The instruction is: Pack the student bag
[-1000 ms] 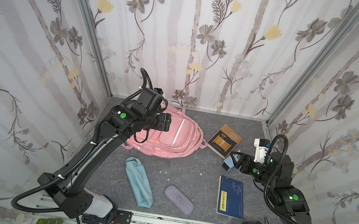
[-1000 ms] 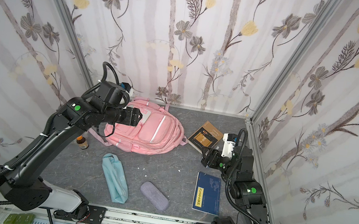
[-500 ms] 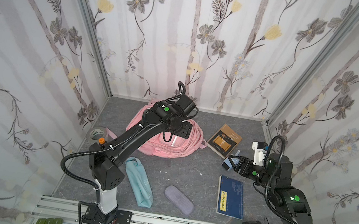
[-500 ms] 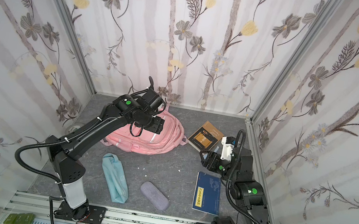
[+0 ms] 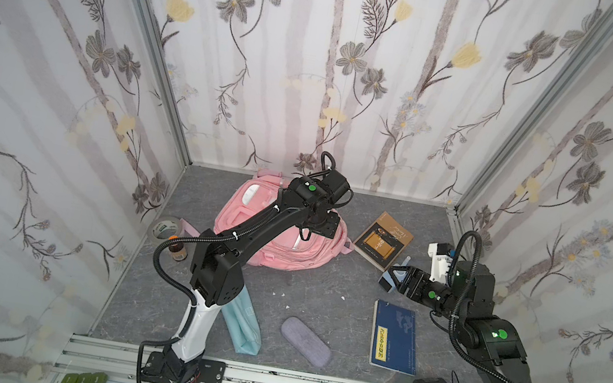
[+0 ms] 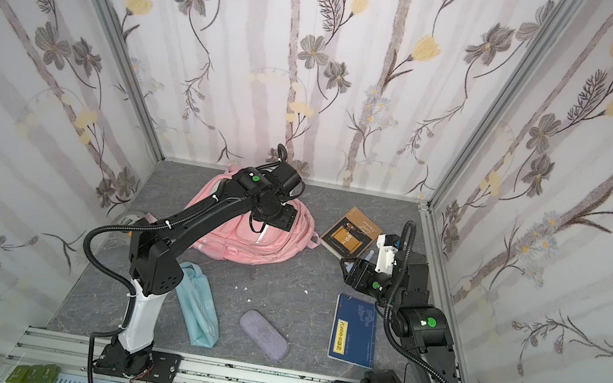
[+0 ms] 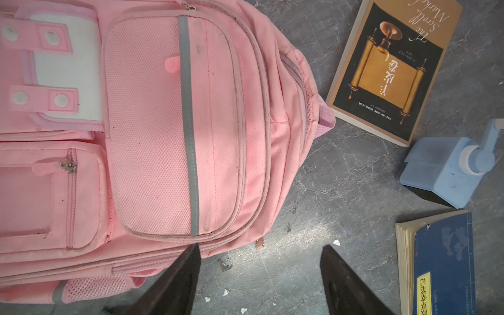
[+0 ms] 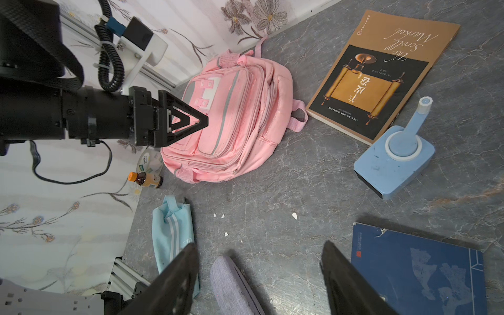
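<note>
Your left gripper has swung from frame-left to over the student bag, jaws spread, empty. Centre right, your right gripper gapes empty too. Behind, mid-frame by the back wall, the bag lies flat: pink, pockets zipped, white patch, grey stripe.

**Loose items on grey mat**

brown book: flat, cover up, far right.
light-blue box with a handle: just beside that book's near corner.
blue book: flat, right, nearer.
purple case: near centre.
teal pouch: near left, lying lengthwise near-to-far.
tape roll: at left wall, with an orange-capped bottle just beside it on the near side.
white scraps: mid-mat.
floral walls: left, far, right.
</note>
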